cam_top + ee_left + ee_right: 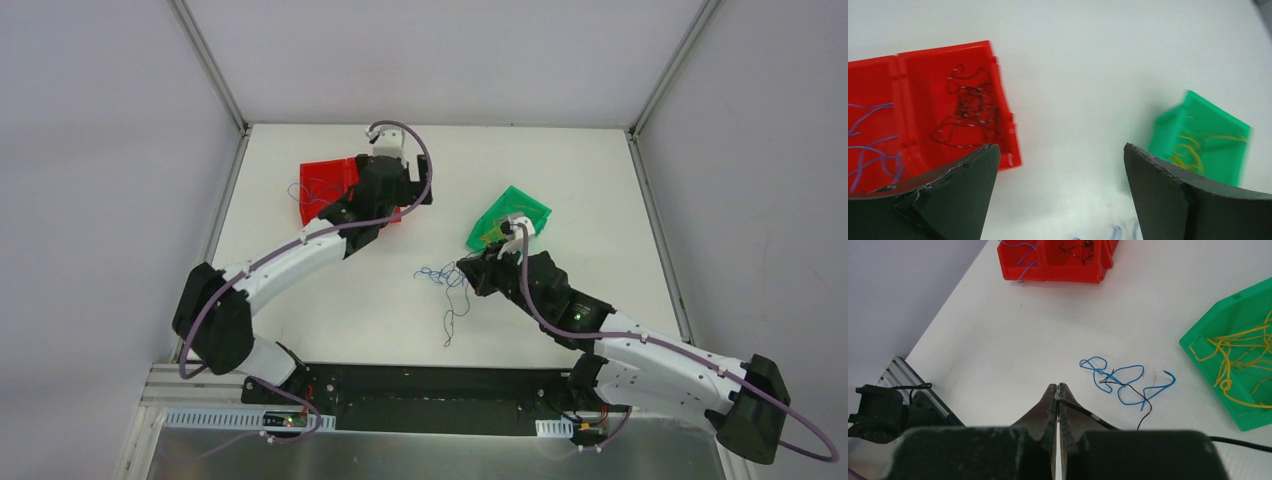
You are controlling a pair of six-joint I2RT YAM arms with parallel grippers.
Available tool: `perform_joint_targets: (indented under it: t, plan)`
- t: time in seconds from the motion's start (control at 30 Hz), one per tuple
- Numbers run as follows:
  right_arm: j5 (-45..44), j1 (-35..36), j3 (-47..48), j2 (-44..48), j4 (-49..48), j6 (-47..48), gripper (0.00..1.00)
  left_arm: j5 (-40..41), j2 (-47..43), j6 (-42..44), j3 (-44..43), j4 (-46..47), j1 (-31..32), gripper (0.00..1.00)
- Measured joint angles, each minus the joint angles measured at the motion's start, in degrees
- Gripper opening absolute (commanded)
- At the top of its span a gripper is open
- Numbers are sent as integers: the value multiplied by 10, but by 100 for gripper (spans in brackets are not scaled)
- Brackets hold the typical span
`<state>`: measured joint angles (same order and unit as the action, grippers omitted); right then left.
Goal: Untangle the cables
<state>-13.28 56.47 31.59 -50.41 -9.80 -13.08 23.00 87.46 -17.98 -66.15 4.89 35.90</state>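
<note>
We note: left gripper (1058, 150) jaws spread wide, holding nothing, over the red bin (948, 57) with blue and dark cables (970, 110) inside | right gripper (1057, 387) pinched shut on a black wire (1088, 412) | blue tangle (1108, 377) loose on table (998, 340) between bins | yellow strands (1228, 360) in green bin (1208, 371).

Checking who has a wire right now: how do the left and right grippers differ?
The left gripper stands wide open and empty; the right gripper is shut, pinching a black wire. The left is far out by the red bin; the right sits mid-table, just short of the blue tangle. Both are black and two-fingered.
</note>
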Motion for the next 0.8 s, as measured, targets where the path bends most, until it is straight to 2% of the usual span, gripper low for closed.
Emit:
perform_joint_targets:
  t: [0.13,0.3,0.5,0.63,0.8]
  plan:
    - [-13,0,0,26,-8,-2,4,-20,-82,-19,57,28,59,93]
    - [-35,0,-6,31,-19,-9,4,-71,-192,-35,176,34,120,93]
    - [-41,0,-11,27,-21,-20,4,-175,-330,4,317,78,161,92]
    - [-42,0,-11,23,-21,-28,5,-237,-352,22,360,123,162,90]
    - [-61,0,-11,23,-23,-28,4,-321,-300,27,341,145,162,85]
